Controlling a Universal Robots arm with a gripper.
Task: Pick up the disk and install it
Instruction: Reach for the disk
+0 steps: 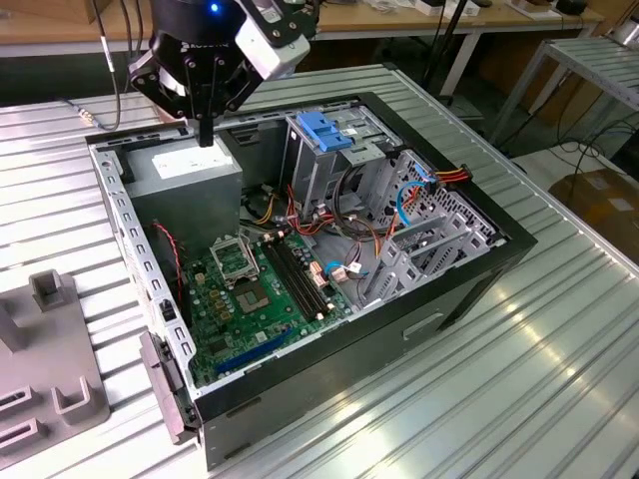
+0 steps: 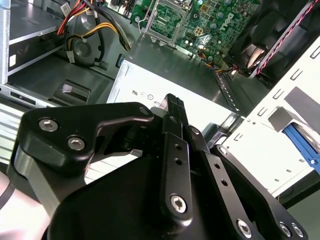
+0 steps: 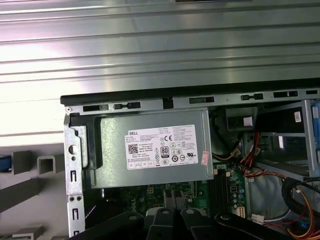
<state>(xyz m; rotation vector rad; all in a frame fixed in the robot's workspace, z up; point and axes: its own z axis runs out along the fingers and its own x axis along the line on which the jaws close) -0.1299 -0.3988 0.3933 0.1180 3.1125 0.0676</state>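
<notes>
gripper point(image 1: 205, 140) fingers pressed together, nothing between them, tip right over the power supply point(image 1: 195, 185) label inside the open PC case point(image 1: 469, 279). Drive cage point(image 1: 324, 135) with blue top is beside the supply. Where the disk is relative to the gripper: can't tell.

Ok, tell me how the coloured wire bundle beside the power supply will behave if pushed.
Probably floppy: the wire bundle lies in loose curves, so it should bend aside rather than resist. Likely light, being thin insulated strands.
</notes>
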